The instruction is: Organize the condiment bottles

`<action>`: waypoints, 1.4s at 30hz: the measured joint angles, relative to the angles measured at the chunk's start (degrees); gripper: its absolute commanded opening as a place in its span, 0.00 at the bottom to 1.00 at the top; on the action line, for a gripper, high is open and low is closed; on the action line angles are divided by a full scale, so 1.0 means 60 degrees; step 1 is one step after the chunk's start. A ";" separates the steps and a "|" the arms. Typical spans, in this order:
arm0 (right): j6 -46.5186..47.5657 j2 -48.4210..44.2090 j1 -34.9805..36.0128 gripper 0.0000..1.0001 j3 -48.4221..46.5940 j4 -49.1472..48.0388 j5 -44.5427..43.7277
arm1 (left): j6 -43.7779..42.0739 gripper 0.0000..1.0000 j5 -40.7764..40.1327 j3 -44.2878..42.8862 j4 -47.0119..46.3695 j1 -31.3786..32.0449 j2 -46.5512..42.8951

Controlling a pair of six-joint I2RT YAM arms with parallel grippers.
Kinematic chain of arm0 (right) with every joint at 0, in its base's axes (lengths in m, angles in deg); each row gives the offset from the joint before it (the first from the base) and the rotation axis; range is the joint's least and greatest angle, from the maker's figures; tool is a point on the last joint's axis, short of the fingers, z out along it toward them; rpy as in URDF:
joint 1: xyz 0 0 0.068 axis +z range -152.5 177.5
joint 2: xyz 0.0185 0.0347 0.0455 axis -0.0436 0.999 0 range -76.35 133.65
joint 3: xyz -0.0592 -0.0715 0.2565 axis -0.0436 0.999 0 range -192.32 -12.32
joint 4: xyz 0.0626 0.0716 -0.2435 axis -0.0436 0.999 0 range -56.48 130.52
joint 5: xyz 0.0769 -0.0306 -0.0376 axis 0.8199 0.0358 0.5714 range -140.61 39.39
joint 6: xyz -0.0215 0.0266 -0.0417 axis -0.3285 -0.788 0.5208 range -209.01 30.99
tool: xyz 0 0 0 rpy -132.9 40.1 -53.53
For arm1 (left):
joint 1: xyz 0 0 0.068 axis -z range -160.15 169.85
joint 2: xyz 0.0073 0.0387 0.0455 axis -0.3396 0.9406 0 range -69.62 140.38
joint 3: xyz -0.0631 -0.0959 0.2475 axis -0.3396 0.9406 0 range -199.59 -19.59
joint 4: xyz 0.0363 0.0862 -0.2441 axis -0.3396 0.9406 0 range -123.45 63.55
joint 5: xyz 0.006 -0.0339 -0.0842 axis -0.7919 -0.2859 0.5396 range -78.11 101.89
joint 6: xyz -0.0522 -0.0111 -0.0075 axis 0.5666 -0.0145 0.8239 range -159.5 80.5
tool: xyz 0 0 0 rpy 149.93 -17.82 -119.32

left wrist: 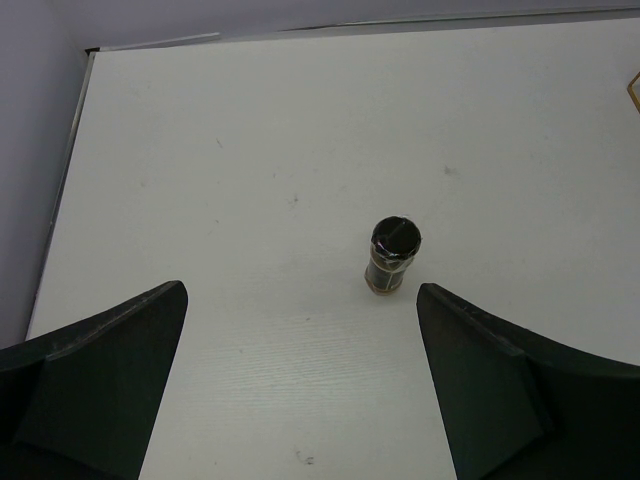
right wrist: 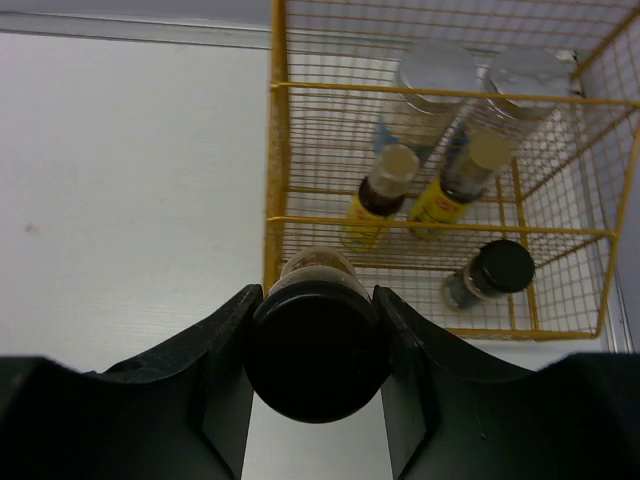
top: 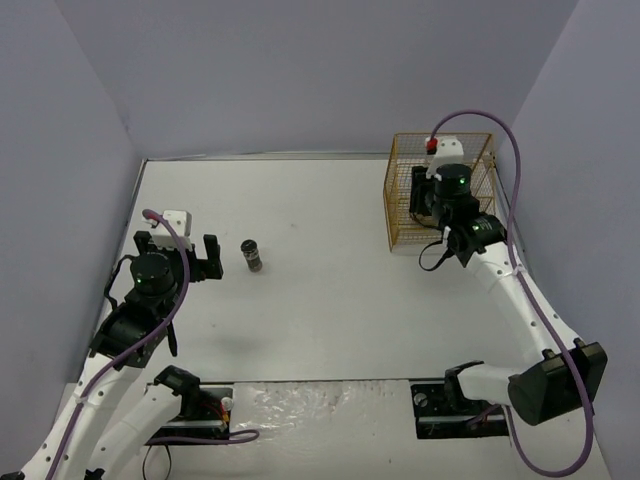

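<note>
The right tool (right wrist: 318,305) is clenched on a short black-lidded jar (right wrist: 318,365) and holds it at the near side of the yellow rack (right wrist: 271,180). Whether it has crossed the rim cannot be told. Five containers stand inside the rack: two white jars (right wrist: 437,75) with grey lids at the back, two slim bottles (right wrist: 385,190) with yellow labels in front of them, and a stowed dark jar (right wrist: 490,272) nearest the front. One lone jar (left wrist: 393,257) stands upright on the bench (left wrist: 250,150), just ahead of the left tool (left wrist: 300,300), whose jaws are spread wide and grasp nothing. The job looks mostly done. The black-lidded jar needs setting into the rack, and the lone jar is left to fetch.
</note>
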 measured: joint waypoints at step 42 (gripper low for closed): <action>-0.0564 0.0689 -0.1214 0.97 0.0420 -0.0859 0.1823 | 0.0000 0.97 0.0000 0.0000 0.0007 0.0000 -0.0095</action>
